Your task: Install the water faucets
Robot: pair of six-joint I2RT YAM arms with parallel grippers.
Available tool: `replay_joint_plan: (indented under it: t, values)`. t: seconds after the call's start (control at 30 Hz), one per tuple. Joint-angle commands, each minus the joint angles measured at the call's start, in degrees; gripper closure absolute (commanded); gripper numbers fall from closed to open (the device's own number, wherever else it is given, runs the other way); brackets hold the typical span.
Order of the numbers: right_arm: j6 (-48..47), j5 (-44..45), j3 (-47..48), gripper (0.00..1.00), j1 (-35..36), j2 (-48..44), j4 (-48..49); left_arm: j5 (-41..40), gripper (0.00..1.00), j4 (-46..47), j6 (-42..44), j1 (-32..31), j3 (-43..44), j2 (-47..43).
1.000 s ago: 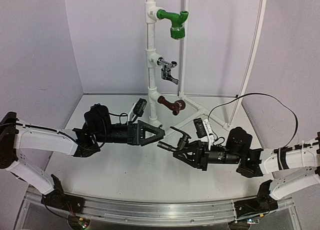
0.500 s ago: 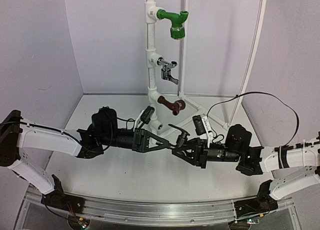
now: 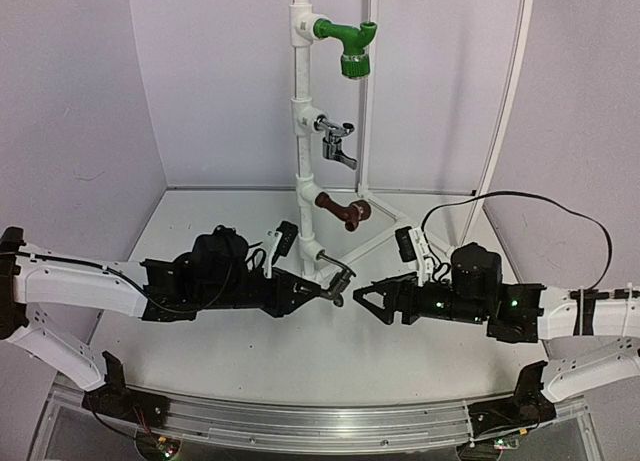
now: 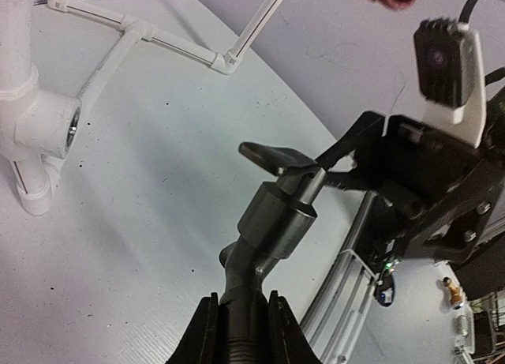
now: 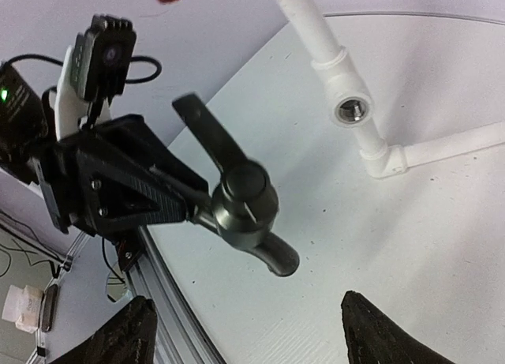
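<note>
Over the white table (image 3: 240, 341), pinches the dark faucet (image 4: 276, 214) in the left claw (image 3: 317, 288) — long axis aimed at the spread, empty right claw (image 3: 364, 299), bare pipe socket (image 4: 69, 127) near, off to its side.

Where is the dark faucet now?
The dark faucet sits mid-frame in the top view, in the left gripper, near the lowest open socket on the pipe stand.

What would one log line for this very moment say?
left gripper: shut on dark faucet | right gripper: open, empty | lowest pipe socket: unfilled
</note>
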Motion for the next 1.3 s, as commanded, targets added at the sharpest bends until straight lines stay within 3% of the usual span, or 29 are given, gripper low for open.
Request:
replay_joint_plan:
  t: [0.0, 0.1, 0.33, 0.5, 0.63, 0.83, 0.9, 1.07, 1.13, 1.17, 1.27]
  values:
    - [2.28, 7.0, 1.81, 0.19, -0.06, -6.32, -8.04, -8.34, 1.0, -2.87, 6.24, -2.83, 6.41, 3.32]
    - [2.61, 8.12, 3.71, 0.18, -0.8, -6.89, -11.9, -8.58, 1.0, -3.2, 7.71, -4.62, 8.77, 5.75]
    - [2.72, -3.72, 11.03, 0.22, -5.28, 0.97, -15.68, -8.22, 1.0, -5.2, 9.51, -6.89, 14.23, 11.52]
    - [0.47, -4.99, 12.88, 0.32, -6.05, 3.1, -16.84, -7.65, 1.0, -7.04, 10.61, -7.54, 16.5, 13.5]
    - [2.62, -7.02, 13.15, 0.49, -8.33, 3.63, -16.77, -9.39, 1.0, -7.94, 11.67, -8.09, 16.5, 13.64]
    - [3.49, -13.12, 14.38, 0.52, -9.52, 6.95, -16.73, -9.54, 1.0, -8.73, 13.94, -8.13, 17.85, 14.2]
    - [1.84, -17.13, 14.94, 0.5, -9.53, 7.71, -15.53, -9.29, 1.0, -8.85, 14.66, -8.09, 18.34, 14.48]
    - [-1.41, -18.77, 14.77, 0.31, -9.53, 7.79, -14.99, -8.32, 1.0, -9.08, 15.37, -8.1, 18.89, 14.66]
    - [-1.81, -18.85, 14.95, 0.29, -9.54, 8.67, -15.05, -7.52, 1.0, -9.1, 15.43, -8.13, 18.97, 14.53]
    - [-1.68, -18.68, 15.15, 0.31, -9.56, 9.39, -15.21, -7.2, 1.0, -9.12, 15.48, -8.13, 19.02, 14.41]
    - [0.41, -18.67, 16.06, 0.49, -9.56, 11.34, -15.16, -7.19, 1.0, -9.25, 16.24, -8.11, 18.63, 14.08]
